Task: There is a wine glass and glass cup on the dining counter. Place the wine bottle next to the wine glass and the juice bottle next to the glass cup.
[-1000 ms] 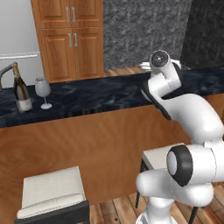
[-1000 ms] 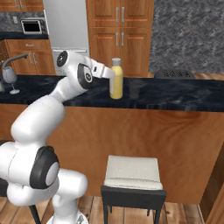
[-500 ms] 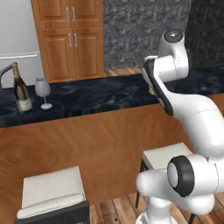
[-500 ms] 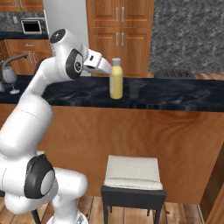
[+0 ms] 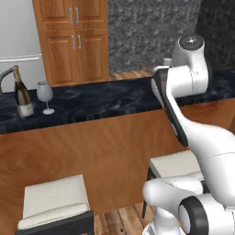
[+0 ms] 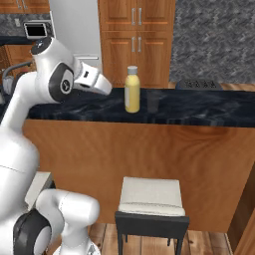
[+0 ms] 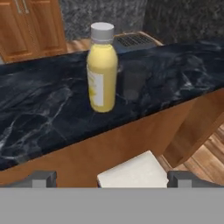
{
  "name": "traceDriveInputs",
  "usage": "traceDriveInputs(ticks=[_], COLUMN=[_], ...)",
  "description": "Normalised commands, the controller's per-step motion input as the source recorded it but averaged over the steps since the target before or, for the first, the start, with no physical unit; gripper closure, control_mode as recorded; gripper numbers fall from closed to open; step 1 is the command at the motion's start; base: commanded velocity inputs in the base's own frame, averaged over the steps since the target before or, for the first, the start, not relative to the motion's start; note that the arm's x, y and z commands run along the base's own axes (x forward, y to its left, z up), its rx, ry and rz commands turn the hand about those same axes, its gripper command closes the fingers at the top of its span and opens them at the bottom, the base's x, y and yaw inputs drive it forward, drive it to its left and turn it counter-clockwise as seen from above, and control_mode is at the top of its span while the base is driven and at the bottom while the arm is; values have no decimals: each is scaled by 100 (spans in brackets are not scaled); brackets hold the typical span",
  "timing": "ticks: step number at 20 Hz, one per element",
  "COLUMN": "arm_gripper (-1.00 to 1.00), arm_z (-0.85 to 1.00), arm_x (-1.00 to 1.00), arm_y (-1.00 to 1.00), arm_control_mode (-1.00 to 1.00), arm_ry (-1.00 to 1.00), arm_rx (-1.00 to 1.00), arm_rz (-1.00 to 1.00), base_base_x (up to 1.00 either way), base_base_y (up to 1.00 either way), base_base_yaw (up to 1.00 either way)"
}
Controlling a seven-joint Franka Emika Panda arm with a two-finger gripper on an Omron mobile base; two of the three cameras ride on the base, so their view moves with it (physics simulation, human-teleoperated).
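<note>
Both placements look done: the wine bottle [image 5: 21, 93] stands just beside the wine glass [image 5: 45, 95], at its 9 o'clock, and the juice bottle [image 7: 102, 68] just beside the glass cup [image 7: 134, 81] on the tabletop [image 7: 43, 113]; fingers [image 7: 41, 178] wide, holding nothing

Open marbled surface of dining counter [image 5: 105, 98] across middle of left base view, between wine glass [image 5: 45, 96] at left and arm at right. Wine bottle [image 5: 21, 94] just beside glass, blocking far left. In hand view, juice bottle [image 7: 102, 68] and glass cup [image 7: 133, 81] near each other at centre; bare counter at left. Stools [image 6: 149, 201] below.
</note>
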Motion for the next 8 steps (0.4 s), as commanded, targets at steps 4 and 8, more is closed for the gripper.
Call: traceDriveInputs(ticks=[4, 8], arm_gripper=[-100, -100], arm_z=[-46, -53], arm_x=[-77, -76], arm_y=[28, 26], arm_control_mode=[-100, -100], arm_ry=[-8, -8], arm_rx=[0, 1], arm_rz=[4, 4], base_base_x=[0, 0], base_base_y=[0, 0], base_base_yaw=[0, 0])
